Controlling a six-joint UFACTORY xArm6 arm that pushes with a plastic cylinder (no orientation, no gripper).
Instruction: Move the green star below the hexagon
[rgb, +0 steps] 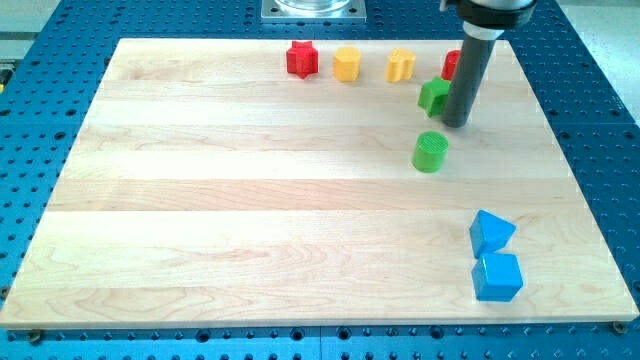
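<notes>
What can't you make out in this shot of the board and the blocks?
- Red block, camera view: mostly hidden behind the rod, so its shape cannot be told.
- Green star: its right side is covered by the rod, so whether they touch cannot be told.
- Arm above the rod: cut off by the view's top edge.
- My tip: sits just right of the green star; contact with the board is unclear.

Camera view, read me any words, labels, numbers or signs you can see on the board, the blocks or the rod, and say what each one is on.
None: no readable text on the wooden board, the coloured blocks such as the green star and the yellow hexagon, or the dark rod with my tip just to the right of the star.
</notes>
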